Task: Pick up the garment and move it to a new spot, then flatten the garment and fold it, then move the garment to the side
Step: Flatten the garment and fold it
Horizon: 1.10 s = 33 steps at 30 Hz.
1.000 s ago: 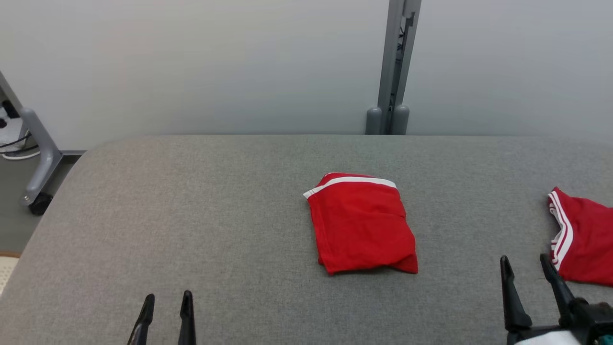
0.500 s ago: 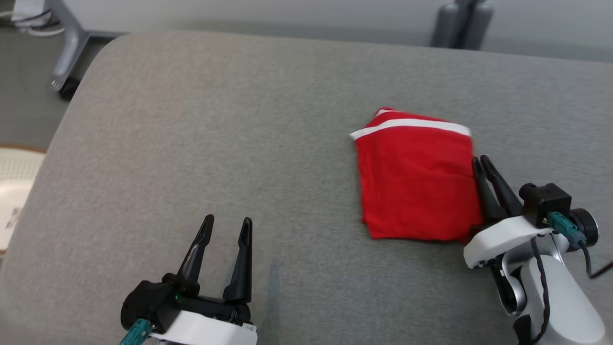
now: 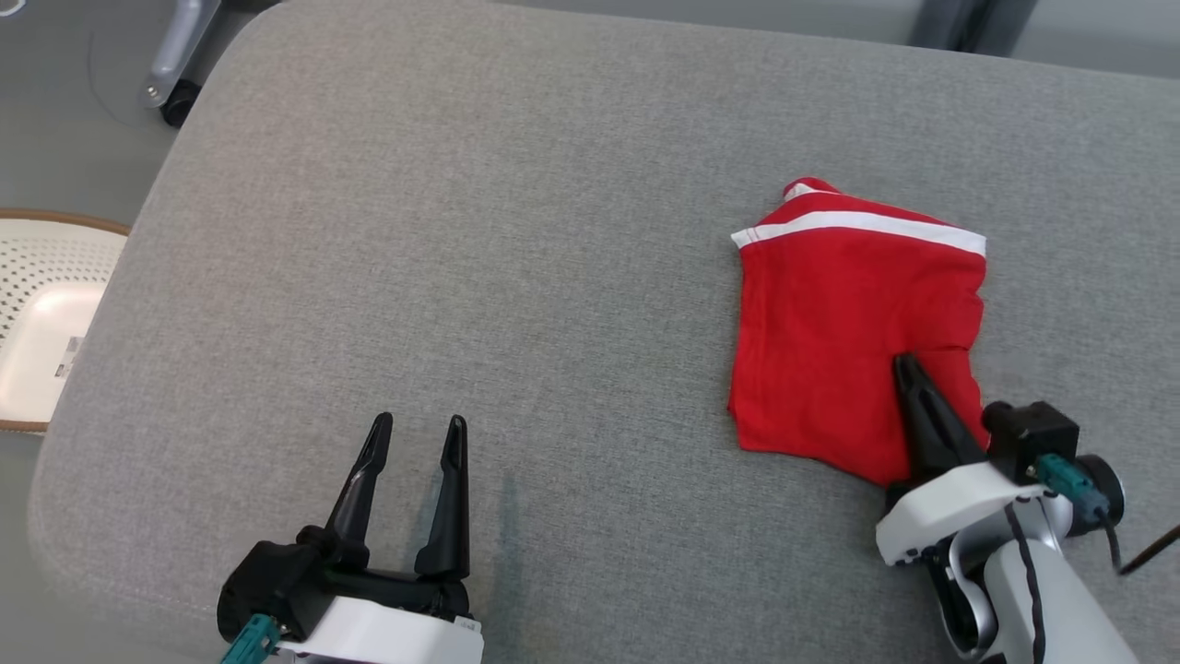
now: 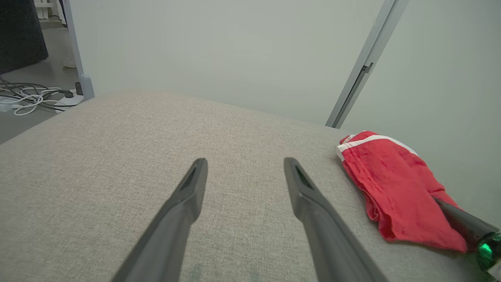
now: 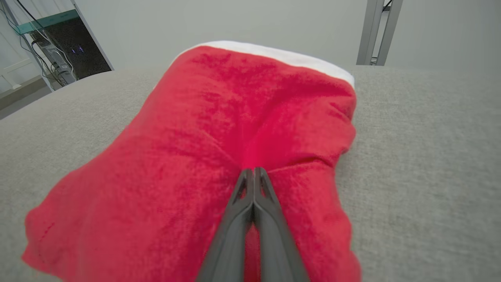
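Right end effector [image 3: 906, 367] pinches the folded garment [image 3: 830, 323] near its front edge; left end effector [image 3: 419, 426] hangs spread, well left of it. Apparently only the move aside remains.

- A grey fabric-covered worktop [image 3: 461, 231] with rounded corners lies under even light.
- A plain pale wall [image 4: 235, 51] stands behind it, crossed by a grey metal post [image 4: 364, 66].
- White cables [image 4: 27, 100] lie on the grey floor [image 3: 55, 138].
- A white perforated basket [image 3: 37, 277] sits beside the worktop's left edge.
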{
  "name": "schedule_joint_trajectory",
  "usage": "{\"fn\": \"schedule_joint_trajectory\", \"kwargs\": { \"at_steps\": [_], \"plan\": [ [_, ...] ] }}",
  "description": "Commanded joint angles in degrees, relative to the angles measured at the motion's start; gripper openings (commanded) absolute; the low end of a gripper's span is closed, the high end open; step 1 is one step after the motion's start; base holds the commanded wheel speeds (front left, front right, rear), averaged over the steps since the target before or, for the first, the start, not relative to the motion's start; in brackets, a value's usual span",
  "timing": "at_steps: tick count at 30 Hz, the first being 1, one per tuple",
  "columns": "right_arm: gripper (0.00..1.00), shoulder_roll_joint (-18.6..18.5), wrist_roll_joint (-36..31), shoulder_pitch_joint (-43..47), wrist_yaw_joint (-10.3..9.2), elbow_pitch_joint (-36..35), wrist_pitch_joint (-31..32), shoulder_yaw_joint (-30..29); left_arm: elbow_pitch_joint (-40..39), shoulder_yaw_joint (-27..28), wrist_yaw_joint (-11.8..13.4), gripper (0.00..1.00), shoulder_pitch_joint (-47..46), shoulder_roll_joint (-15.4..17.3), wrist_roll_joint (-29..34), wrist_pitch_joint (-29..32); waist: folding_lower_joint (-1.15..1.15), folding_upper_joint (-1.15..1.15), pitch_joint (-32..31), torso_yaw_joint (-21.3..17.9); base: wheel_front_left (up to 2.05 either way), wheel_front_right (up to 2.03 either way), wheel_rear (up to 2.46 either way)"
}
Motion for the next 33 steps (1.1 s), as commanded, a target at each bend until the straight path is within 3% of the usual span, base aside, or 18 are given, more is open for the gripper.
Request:
{"fn": "schedule_joint_trajectory", "kwargs": {
  "at_steps": [1,11,18,24,25,27,28,33],
  "plan": [
    [0.0,-0.06,-0.1,1.86,-0.02,0.13,0.05,0.41,-0.15,0.15,0.08,1.0,0.05,0.15,0.32,-0.26,0.0,0.0,-0.27,-0.67,0.0,0.0,0.0],
    [0.0,0.25,1.67,5.32,-0.03,2.32,0.12,1.0,0.55,0.63,-0.34,1.0,0.96,0.15,0.95,-0.26,0.0,0.0,-1.55,-3.7,0.0,0.0,0.0],
    [0.0,0.44,5.43,7.37,-0.02,4.83,0.25,5.93,1.44,2.2,-0.49,1.0,3.62,0.2,1.29,-0.26,0.0,0.0,-5.8,-6.91,0.0,0.0,0.0],
    [0.0,0.4,6.9,10.96,-0.02,-2.12,0.01,8.49,1.45,6.79,-0.98,1.0,8.4,0.18,1.55,-0.26,0.0,0.0,-13.17,-11.58,0.0,0.0,0.0],
    [0.18,0.39,6.57,12.24,-0.02,-4.3,0.03,7.85,1.13,7.61,-1.1,1.0,9.23,0.17,1.56,-0.27,0.0,0.0,-14.31,-12.36,0.0,0.0,0.0],
    [0.68,0.35,5.61,15.15,-0.02,-9.31,0.03,5.93,0.59,9.51,-1.15,1.0,10.88,0.16,1.64,-0.26,0.0,0.0,-16.63,-13.85,0.0,0.0,0.0],
    [0.99,0.38,4.81,16.41,-0.02,-12.2,0.01,4.76,0.14,10.48,-1.18,1.0,11.7,0.15,1.65,-0.26,0.0,0.0,-17.59,-14.57,0.0,0.0,0.0],
    [1.0,-0.74,-0.06,24.21,-0.02,-26.23,0.03,-2.93,-1.72,14.08,-1.47,1.0,12.83,0.16,1.22,-0.26,0.0,0.0,-20.38,-16.55,0.0,0.0,0.0]
  ]
}}
